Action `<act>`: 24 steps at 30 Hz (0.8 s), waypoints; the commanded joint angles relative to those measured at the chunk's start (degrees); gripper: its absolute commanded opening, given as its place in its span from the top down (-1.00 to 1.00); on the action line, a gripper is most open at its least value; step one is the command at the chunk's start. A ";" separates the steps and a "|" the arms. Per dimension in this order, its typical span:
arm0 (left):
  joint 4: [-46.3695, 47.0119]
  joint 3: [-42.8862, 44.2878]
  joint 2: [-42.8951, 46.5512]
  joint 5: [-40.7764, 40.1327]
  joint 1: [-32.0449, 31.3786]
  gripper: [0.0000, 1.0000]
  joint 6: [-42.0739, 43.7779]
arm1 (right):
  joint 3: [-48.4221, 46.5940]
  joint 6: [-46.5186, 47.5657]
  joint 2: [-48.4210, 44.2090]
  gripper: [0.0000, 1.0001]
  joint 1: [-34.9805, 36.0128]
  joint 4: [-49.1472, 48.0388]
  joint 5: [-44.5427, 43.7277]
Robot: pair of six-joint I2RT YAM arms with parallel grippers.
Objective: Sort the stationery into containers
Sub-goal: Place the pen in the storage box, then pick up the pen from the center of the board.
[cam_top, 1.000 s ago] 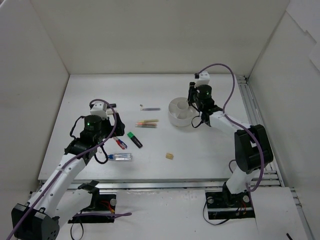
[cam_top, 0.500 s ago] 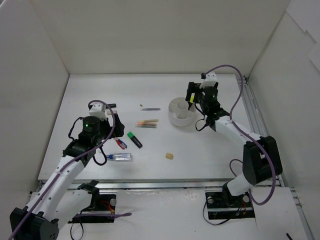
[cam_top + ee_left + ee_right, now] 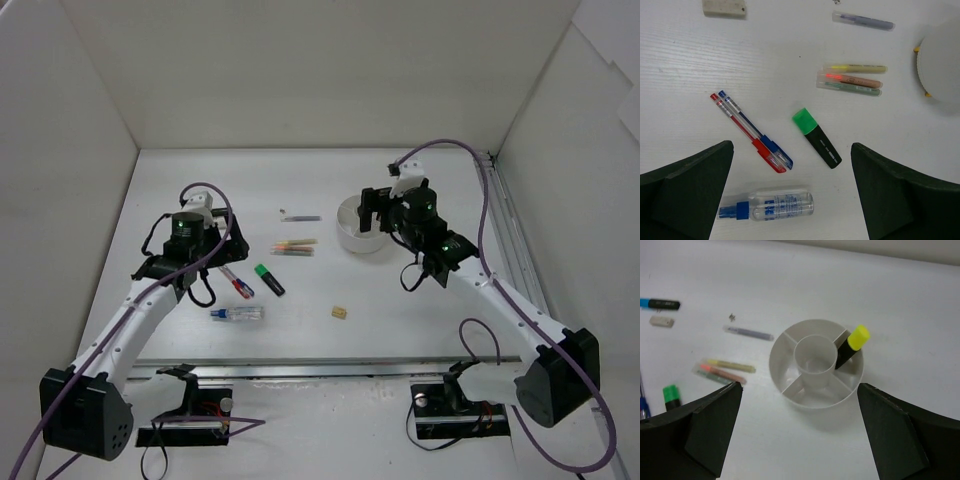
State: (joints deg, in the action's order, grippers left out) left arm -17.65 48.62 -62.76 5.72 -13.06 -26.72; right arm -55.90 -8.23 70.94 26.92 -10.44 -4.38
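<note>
Above round white plastic organizer [image 3: 815,401], right gripper [image 3: 798,384] hangs open, empty; yellow-capped black highlighter [image 3: 852,345] leans in an outer compartment. Open left gripper [image 3: 791,144] hovers over green-capped black highlighter [image 3: 816,137] on bench [image 3: 690,60]: best to square jaws across barrel.

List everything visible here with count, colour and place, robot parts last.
organizer: one, white, right of centre.
yellow-capped highlighter: one, black, leaning in an outer organizer compartment.
green-capped highlighter: one, black, left of centre.
pens: two, red and blue, left of it.
blue-capped highlighter: one, black, left side by an eraser.
clear bottle: one, blue cap, front left.
pastel pencils: three, yellow, red, green, together left of the organizer.
purple pencil: one, alone behind them.
erasers: two, beige, one left side, one front centre.
left gripper: black, open, hovering near the pens.
right gripper: black, open, over the organizer.
</note>
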 commanded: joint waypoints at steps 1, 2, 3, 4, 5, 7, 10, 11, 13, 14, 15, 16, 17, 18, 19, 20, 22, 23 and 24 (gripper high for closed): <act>-0.72 2.88 0.45 -1.05 1.10 -0.99 -4.29 | -2.37 3.48 -0.46 -0.96 4.44 6.03 1.92; -1.33 2.80 0.62 -1.06 2.32 -0.99 -4.91 | -4.11 3.92 1.73 -0.96 7.85 7.26 2.01; -1.77 2.01 1.32 -1.06 2.95 -0.99 -5.70 | -4.91 4.79 2.97 -0.96 9.19 7.62 2.88; -2.30 1.66 1.85 -1.14 3.65 -0.99 -6.41 | -5.88 4.98 4.72 -0.96 11.21 7.62 3.58; -3.95 1.39 2.20 -1.41 4.35 -0.99 -7.63 | -8.32 4.89 8.74 -0.96 13.92 7.62 5.68; -5.98 0.25 3.78 -3.33 6.29 -0.99 -9.04 | -11.67 5.68 13.50 -0.96 17.44 8.24 7.01; -9.85 -1.07 6.24 -5.45 8.75 -0.99 -11.07 | -18.70 6.91 23.61 -0.96 20.45 9.82 6.93; -10.64 -1.42 6.86 -5.45 8.75 -0.99 -11.51 | -22.55 7.26 28.68 -0.96 22.02 10.08 7.63; -12.75 -2.12 9.23 -8.78 9.98 -0.99 -12.30 | -26.96 7.70 35.72 -0.96 24.31 12.98 7.29; -14.07 -2.30 9.24 -9.49 9.98 -0.99 -12.65 | -30.98 7.61 38.02 -0.96 24.93 14.38 5.98; -14.60 -2.56 11.85 -10.71 9.98 -0.99 -13.79 | -32.85 7.61 40.14 -0.96 25.37 15.52 4.92; -15.13 -2.57 12.83 -11.07 9.98 -0.99 -13.80 | -34.96 7.70 43.72 -0.96 25.99 16.75 4.65; -15.66 -3.35 13.62 -11.25 9.98 -0.99 -15.10 | -38.11 7.61 45.24 -0.95 26.43 18.07 3.17; -15.57 -4.14 15.63 -11.08 10.51 -0.99 -15.90 | -39.10 7.61 46.39 -0.95 26.69 18.17 2.80; -15.31 -4.50 16.61 -10.29 10.51 -0.99 -15.91 | -40.94 7.27 48.66 -0.95 26.87 18.08 2.45; -14.96 -4.93 17.32 -10.02 10.51 -0.99 -15.91 | -41.91 6.74 49.64 -0.93 26.87 18.34 0.97; -14.78 -5.73 19.25 -9.93 10.51 -0.99 -16.61 | -43.85 5.51 52.01 -0.91 26.70 18.35 -0.53; -14.78 -5.99 20.13 -9.93 10.51 -0.99 -16.70 | -44.47 5.24 52.72 -0.88 26.70 18.52 -0.63; -14.78 -6.43 20.40 -10.20 10.51 -0.99 -16.87 | -44.99 5.24 53.42 -0.86 26.87 18.61 -0.63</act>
State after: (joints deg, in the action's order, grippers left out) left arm -33.23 42.22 -43.46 -3.25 -2.92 -41.47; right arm -96.12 -1.87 125.23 54.17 8.05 -1.45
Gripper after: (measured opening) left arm 0.995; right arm 0.939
